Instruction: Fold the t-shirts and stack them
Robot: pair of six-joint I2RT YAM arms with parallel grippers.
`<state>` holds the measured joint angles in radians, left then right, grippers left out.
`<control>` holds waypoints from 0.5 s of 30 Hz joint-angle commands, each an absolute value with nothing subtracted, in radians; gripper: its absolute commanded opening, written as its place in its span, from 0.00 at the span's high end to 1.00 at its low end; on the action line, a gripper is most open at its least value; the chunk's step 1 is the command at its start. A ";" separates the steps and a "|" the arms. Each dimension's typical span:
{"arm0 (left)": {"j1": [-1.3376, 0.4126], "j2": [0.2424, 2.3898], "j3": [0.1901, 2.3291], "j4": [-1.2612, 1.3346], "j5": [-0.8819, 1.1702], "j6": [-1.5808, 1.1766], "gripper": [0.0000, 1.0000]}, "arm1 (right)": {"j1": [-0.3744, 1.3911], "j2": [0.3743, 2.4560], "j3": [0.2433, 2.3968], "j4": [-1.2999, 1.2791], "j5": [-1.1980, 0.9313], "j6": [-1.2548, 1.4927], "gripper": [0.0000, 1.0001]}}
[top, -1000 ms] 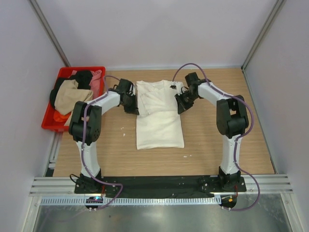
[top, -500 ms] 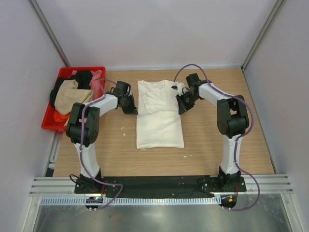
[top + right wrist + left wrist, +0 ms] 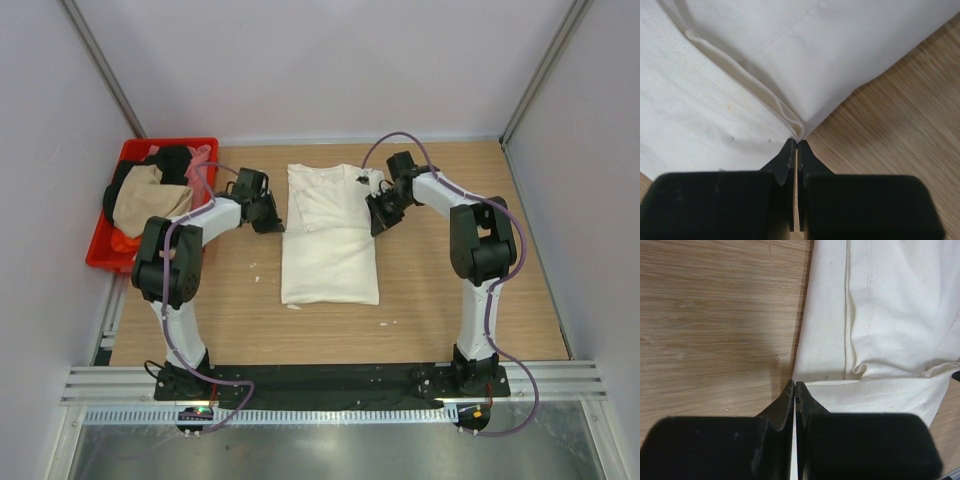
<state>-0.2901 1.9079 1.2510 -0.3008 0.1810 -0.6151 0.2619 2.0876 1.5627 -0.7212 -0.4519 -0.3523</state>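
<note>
- The left claw (image 3: 795, 385) is closed, its two black fingers pressed flat together. Its tips sit at the left edge of the cream t-shirt (image 3: 330, 250), and it is unclear whether any cloth is pinched.
- The right claw (image 3: 796, 142) is also closed. Its tips touch a folded ridge on the shirt's right edge, where cloth meets wood, and a pinch cannot be confirmed here either.
- From above, the two claws flank the upper half of the cream t-shirt, one on each side.
- The cream t-shirt lies flat mid-table as a long, narrow rectangle with its sides folded inward and its collar end towards the far wall. Stitched seams and a few tiny dark specks show on the cloth.
- The wooden table (image 3: 450, 300) carries the shirt and both arms.
- A red crate (image 3: 103, 255) stands at the table's far-left corner, well apart from the cream shirt.
- Heaped in the crate are a tan shirt (image 3: 145, 200), a black shirt (image 3: 172, 160), a pink shirt (image 3: 203, 160) and an orange shirt (image 3: 125, 240).
</note>
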 commanded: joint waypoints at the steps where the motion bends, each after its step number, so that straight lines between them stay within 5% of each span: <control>1: -0.279 1.856 1.243 -0.241 0.140 -0.629 1.00 | 0.252 2.026 1.557 -0.696 -0.422 -0.342 0.99; 15: -0.279 1.786 1.166 -0.071 0.201 -0.669 1.00 | 0.250 1.931 1.500 -0.615 -0.414 -0.288 0.99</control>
